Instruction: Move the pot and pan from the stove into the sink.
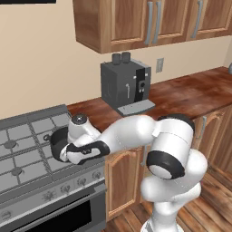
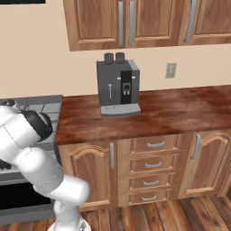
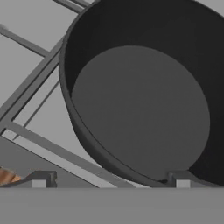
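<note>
A dark grey pot [image 3: 144,105] with straight sides sits on the stove's grates [image 3: 30,131], seen close up in the hand view. My gripper [image 3: 110,180] hangs just above its near rim, open. One fingertip [image 3: 41,179] is outside the wall and the other fingertip [image 3: 179,179] is over the inside. Nothing is held. In the left base view the pot [image 1: 56,141] peeks out behind my hand at the right side of the stove [image 1: 22,154]. The pan and the sink are out of view.
A dark coffee machine [image 1: 126,86] stands on the wooden counter [image 1: 190,93] to the right of the stove, under wall cabinets [image 1: 149,20]. Base cabinets and drawers [image 2: 153,167] run below the counter. The oven door and knobs [image 1: 68,186] face the base.
</note>
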